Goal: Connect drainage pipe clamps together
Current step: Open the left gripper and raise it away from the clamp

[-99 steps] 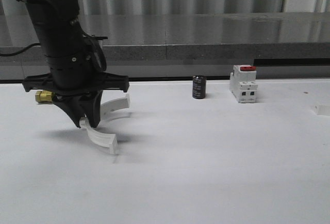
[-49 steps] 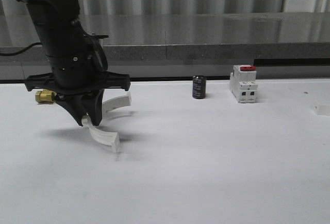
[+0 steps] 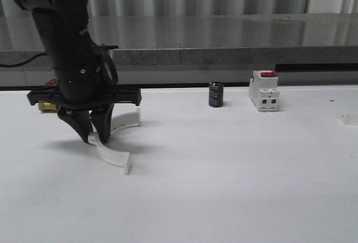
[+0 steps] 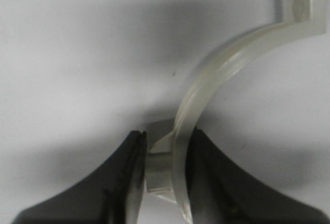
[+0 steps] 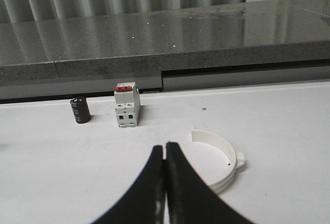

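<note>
My left gripper (image 3: 94, 138) is opening around the middle of one white half-ring clamp (image 3: 112, 156) at the table's left, down on the surface. Its two arms curve out to the right, one toward the back and one toward the front. In the left wrist view the fingers (image 4: 166, 133) are around the band and a small block on it, and the clamp (image 4: 216, 72) arcs away to a flat end tab. My right gripper (image 5: 165, 145) is shut on nothing. The other white clamp (image 5: 232, 166) lies on the table just beyond it and to one side.
A black cylinder (image 3: 216, 94) and a white breaker with a red top (image 3: 264, 90) stand at the back of the table. A brass valve (image 3: 45, 107) is partly hidden behind the left arm. A small white piece (image 3: 349, 119) lies at the right edge.
The left gripper, now opening around its clamp, rose slightly and then dropped lower toward the table. Nothing else has moved.
</note>
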Robot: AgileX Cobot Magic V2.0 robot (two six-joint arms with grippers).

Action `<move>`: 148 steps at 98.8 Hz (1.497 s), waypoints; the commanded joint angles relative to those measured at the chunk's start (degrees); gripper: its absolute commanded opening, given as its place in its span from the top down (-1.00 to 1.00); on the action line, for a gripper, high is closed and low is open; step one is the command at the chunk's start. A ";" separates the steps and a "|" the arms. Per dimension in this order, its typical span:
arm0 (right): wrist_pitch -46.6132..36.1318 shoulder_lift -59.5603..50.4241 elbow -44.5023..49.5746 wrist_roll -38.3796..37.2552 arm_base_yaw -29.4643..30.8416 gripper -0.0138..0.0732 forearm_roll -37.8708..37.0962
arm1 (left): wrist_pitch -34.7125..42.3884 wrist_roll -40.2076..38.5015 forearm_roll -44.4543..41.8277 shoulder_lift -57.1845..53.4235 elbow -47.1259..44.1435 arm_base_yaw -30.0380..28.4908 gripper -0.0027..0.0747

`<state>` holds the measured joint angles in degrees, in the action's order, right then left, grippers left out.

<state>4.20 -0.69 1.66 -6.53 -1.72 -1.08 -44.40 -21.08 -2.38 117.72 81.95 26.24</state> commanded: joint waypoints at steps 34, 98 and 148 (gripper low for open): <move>-4.87 -1.03 -1.11 0.26 0.48 0.84 0.16 | -0.05 -0.89 -1.67 -3.66 1.33 0.53 -0.48; -4.87 -1.03 -1.11 0.26 0.48 0.84 0.16 | 3.02 -0.59 -10.05 -33.83 -8.01 -7.38 -0.48; -4.87 -1.03 -1.11 0.26 0.48 0.84 0.16 | 10.87 -0.59 -10.09 -74.06 -37.71 -12.25 -0.48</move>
<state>4.20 -0.69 1.66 -6.53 -1.72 -1.08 -37.80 -21.17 -11.99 49.93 46.27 14.09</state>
